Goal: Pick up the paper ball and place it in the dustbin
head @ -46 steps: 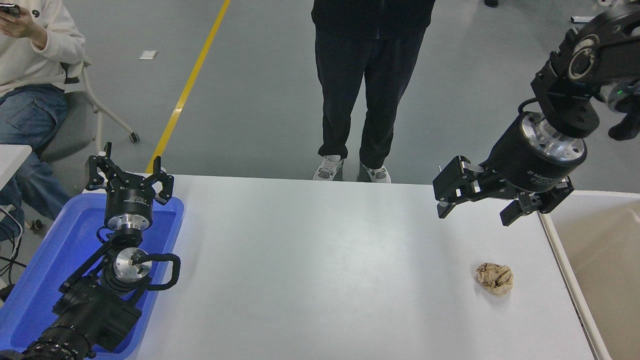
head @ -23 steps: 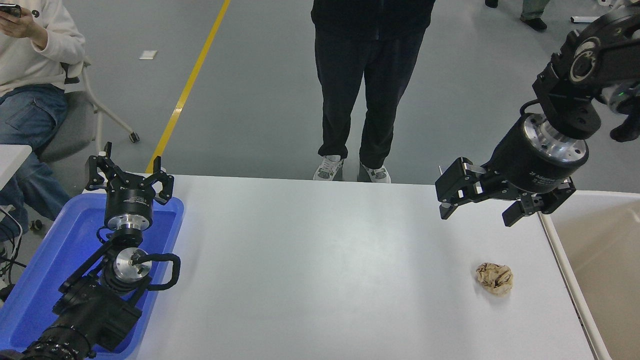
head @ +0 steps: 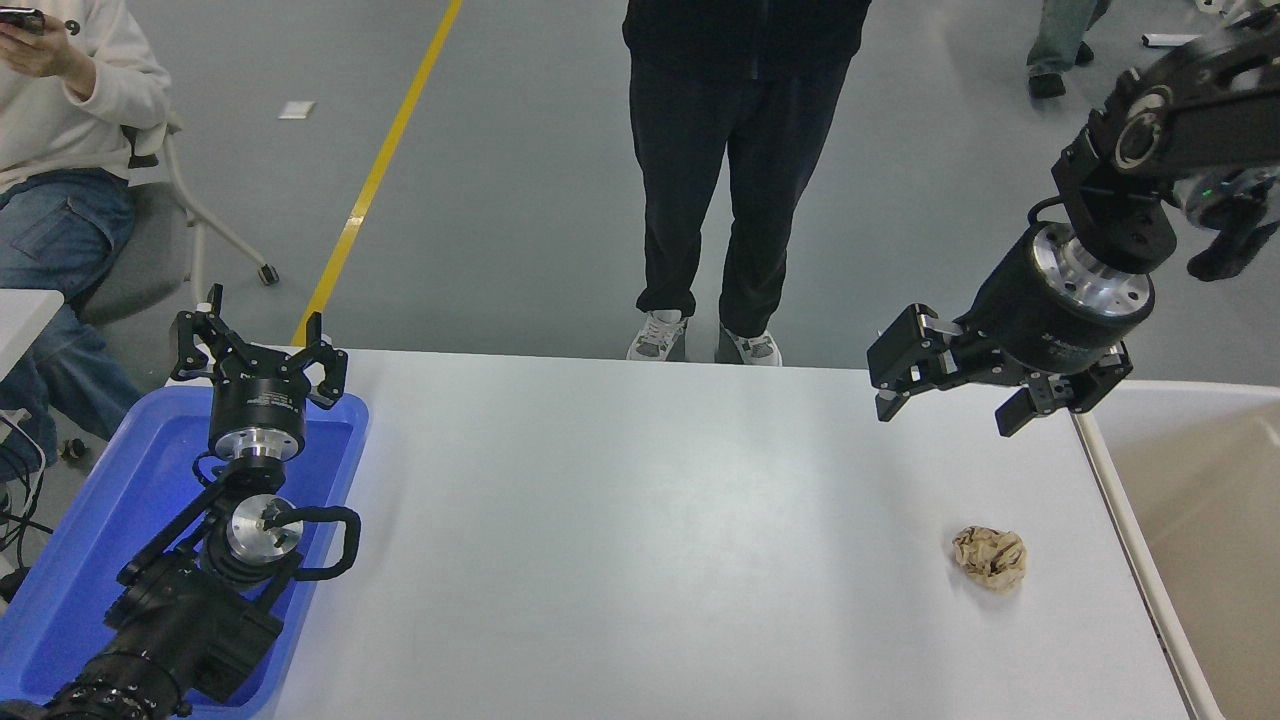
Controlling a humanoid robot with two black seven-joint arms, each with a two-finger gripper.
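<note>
The paper ball (head: 989, 557), a crumpled tan wad, lies on the white table (head: 640, 520) near its right side. The dustbin (head: 1130, 520), beige with a pale rim, stands just off the table's right edge. My right gripper (head: 948, 408) is open and empty, hanging in the air above the table's far right part, well beyond the ball. My left gripper (head: 258, 350) is open and empty, parked over the blue tray at the lower left.
A blue plastic tray (head: 90, 540) sits at the table's left end under the left arm. A person in dark trousers (head: 735, 170) stands at the far edge. Another person sits on a chair (head: 60, 170) at the far left.
My right gripper has barely moved, still open. The ball and the left arm have not moved.
</note>
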